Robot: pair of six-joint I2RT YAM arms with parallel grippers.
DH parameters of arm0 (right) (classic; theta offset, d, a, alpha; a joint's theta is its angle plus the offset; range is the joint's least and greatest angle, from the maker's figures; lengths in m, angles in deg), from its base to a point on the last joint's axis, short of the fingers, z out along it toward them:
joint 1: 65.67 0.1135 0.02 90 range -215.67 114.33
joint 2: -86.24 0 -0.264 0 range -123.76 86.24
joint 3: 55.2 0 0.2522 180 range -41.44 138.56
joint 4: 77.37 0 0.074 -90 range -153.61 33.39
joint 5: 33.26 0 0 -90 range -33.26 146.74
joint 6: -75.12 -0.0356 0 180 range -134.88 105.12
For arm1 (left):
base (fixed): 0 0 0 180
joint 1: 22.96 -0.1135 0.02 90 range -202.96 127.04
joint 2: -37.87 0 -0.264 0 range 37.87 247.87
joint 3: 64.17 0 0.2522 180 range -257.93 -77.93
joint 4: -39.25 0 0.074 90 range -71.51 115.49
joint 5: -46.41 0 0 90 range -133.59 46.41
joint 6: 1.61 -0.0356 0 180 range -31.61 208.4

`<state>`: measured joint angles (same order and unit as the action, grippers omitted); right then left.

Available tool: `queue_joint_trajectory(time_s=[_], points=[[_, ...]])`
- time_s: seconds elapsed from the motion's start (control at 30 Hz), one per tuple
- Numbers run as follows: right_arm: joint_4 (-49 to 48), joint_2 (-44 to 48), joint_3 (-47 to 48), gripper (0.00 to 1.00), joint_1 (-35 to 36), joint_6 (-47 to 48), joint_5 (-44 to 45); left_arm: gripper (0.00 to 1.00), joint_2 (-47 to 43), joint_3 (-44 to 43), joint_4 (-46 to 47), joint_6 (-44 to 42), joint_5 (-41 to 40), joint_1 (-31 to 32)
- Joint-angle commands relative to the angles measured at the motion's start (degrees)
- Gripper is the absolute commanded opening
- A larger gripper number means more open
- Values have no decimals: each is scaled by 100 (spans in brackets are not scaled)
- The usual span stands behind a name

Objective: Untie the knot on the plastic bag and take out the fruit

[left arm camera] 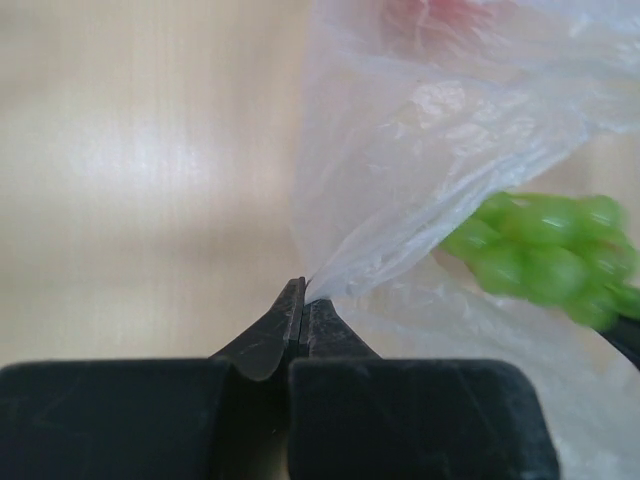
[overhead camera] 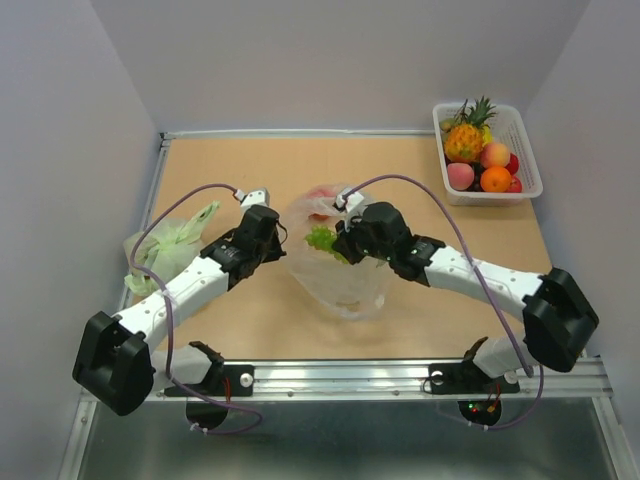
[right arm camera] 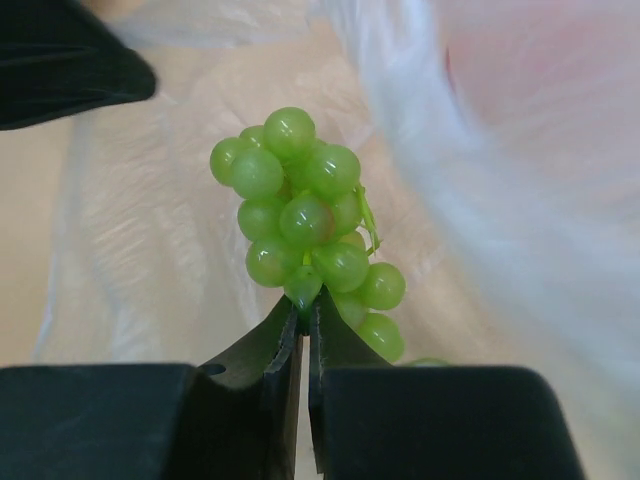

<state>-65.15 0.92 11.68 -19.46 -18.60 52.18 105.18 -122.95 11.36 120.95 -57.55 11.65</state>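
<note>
The clear plastic bag (overhead camera: 345,285) lies crumpled at the table's middle. I see no knot on it. My left gripper (overhead camera: 283,240) is shut on the bag's left edge; in the left wrist view the film (left arm camera: 430,130) runs into the closed tips (left arm camera: 303,295). My right gripper (overhead camera: 340,245) is shut on a bunch of green grapes (overhead camera: 320,240) and holds it at the bag's mouth. The right wrist view shows the tips (right arm camera: 305,305) pinching the bunch's (right arm camera: 300,210) lowest grape. A pink-red fruit (overhead camera: 322,193) sits inside the bag at its far end.
A white basket (overhead camera: 527,150) at the back right holds a pineapple (overhead camera: 463,140), peaches (overhead camera: 494,155), an orange (overhead camera: 495,180) and dark fruit. A pale green bag (overhead camera: 170,245) lies at the left beside the left arm. Walls enclose the table on three sides.
</note>
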Motion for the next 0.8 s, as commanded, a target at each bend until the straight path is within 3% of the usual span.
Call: queue_joint_trajectory(time_s=[0.0, 0.5, 0.77], points=[[154, 814, 426, 0, 37, 65, -414, 0, 80, -394, 15, -258, -178, -174], [690, 1404, 2060, 1, 28, -216, -634, 0, 195, -307, 121, -443, -81, -218], [945, 1027, 3177, 1, -340, 502, 1130, 0, -86, 45, 121, -364, 42, -227]])
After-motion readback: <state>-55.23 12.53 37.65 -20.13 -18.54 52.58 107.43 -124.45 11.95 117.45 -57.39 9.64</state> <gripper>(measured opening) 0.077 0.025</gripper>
